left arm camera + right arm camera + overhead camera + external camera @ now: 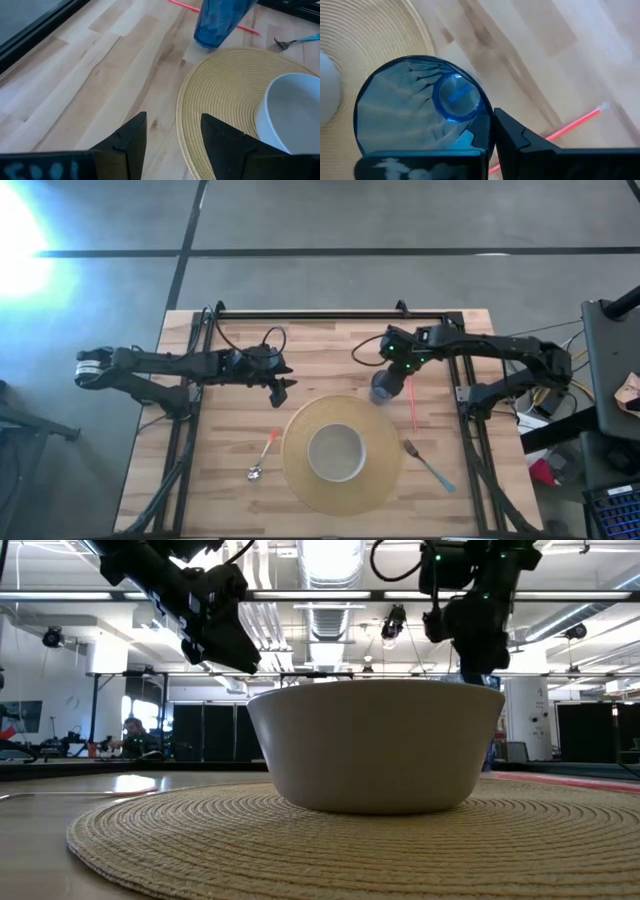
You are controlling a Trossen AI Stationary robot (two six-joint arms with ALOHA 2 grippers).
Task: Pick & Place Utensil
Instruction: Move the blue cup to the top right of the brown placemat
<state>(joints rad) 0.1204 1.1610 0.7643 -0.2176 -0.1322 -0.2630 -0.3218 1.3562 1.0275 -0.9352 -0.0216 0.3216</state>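
the spoon [263, 457] lies lower left of centre, its handle slanting up toward the left gripper [281, 388], jaws apart, empty, nearer arm. right gripper [392, 376] pinches the blue cup [384, 388] rim at centre.

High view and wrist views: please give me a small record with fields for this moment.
left gripper: open, empty, over bare table left of the placemat
right gripper: shut on the rim of the blue cup
blue cup: at the placemat's far right edge
placemat: round, woven, holds white bowl
spoon: left of placemat
fork: right of placemat
red straw: beside the cup
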